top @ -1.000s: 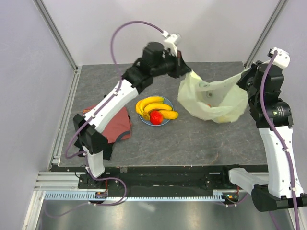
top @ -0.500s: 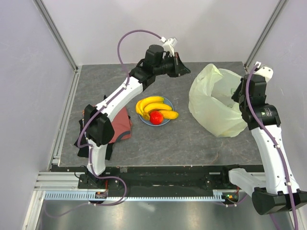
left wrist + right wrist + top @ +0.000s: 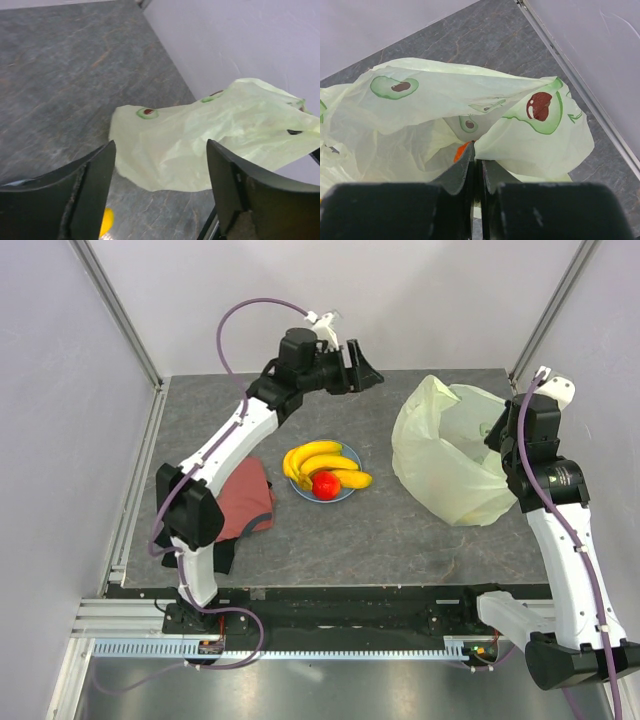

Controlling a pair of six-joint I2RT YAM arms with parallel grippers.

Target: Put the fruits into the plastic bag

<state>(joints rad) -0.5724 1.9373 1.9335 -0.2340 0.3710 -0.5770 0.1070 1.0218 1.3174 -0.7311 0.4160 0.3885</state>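
The left pincer (image 3: 160, 145) is held wide open and empty, raised above the far part of the surface (image 3: 200, 410). Just ahead of it the plastic bag (image 3: 200, 145) is seen, slumped on the surface. The fruits (image 3: 324, 472) are piled on the blue plate (image 3: 347, 494), nearer the arms' bases and well apart from the bag. The right pincer (image 3: 476, 157) is clamped on a fold of the bag's rim, by which the right side of the mouth is held up. A patch of orange (image 3: 461, 150) is glimpsed inside, probably a fruit, though this cannot be confirmed.

The step in hand is judged to be the fetching of another fruit. The open pincer should be brought down squarely over one piece only. The red fruit (image 3: 324, 485) touches the bananas (image 3: 318, 458), so the jaws should be set across it where no banana would be caught. The grip should be firm, since round fruit is likely to slip. Film is seen sagging across the bag's mouth, so the rim should be drawn wider before any release. The fruit should be let go low inside the opening, lest the thin plastic be dragged or the fruit roll off.
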